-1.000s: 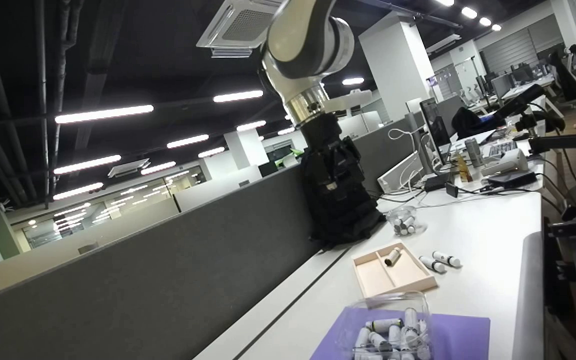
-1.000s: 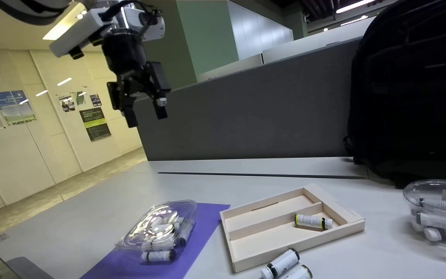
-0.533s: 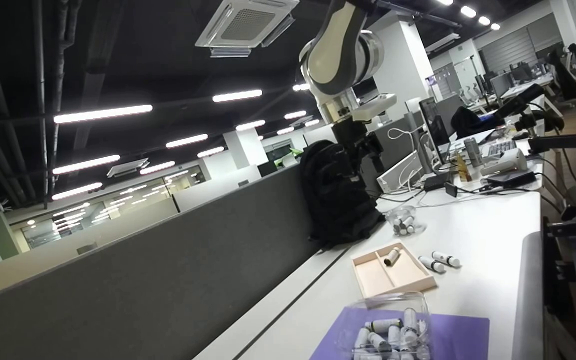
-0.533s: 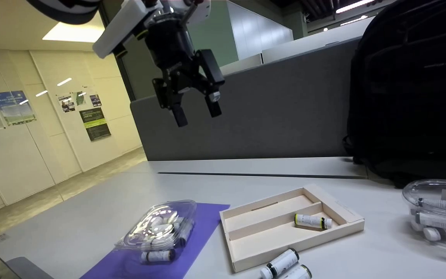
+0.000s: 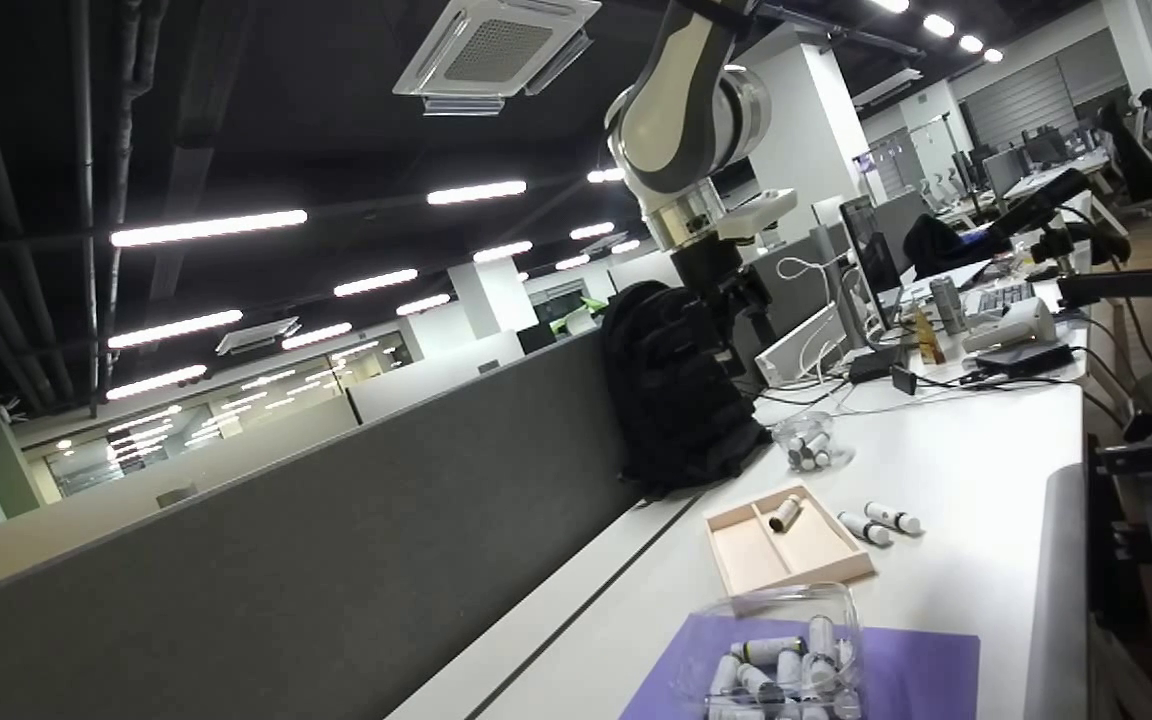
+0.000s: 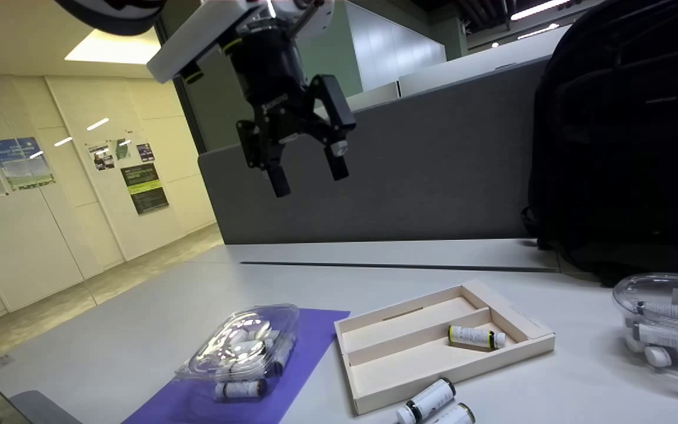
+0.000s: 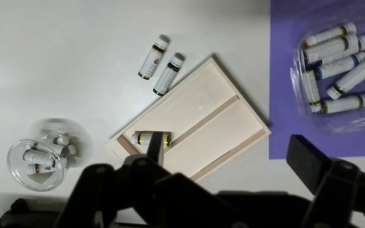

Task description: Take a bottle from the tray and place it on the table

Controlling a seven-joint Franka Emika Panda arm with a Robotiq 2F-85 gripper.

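Your gripper point(image 6: 310, 180) hangs well above the table point(image 6: 292, 282), its fingers point(image 6: 337, 166) spread and nothing between them. Over the last 1 s it has swung across from the side of the purple mat point(image 7: 280, 95) toward the tray point(image 7: 185, 104); nearly all of this travel fell in the earlier 0.5 s, so you are probably settling before a descent. The bottle point(image 6: 473, 336) to be taken has not moved: it lies on its side in 1 of the tray's 2 compartments, near the tray's end. Note that 1 finger point(image 7: 155, 145) hides part of it in the wrist view; this is overlap along the line of sight, not contact. The 2 loose bottles point(image 7: 153, 60) lie just beside the tray, likewise unmoved; the table near them seems a fair place to set yours down. The grasp is not yet made. In the wrist view the bottle lies left of the gap's middle and runs nearly parallel to the line joining the fingertips, so further sideways travel and a turn of the wrist are likely needed before you lower; otherwise the fingers may close on its ends or strike the tray.
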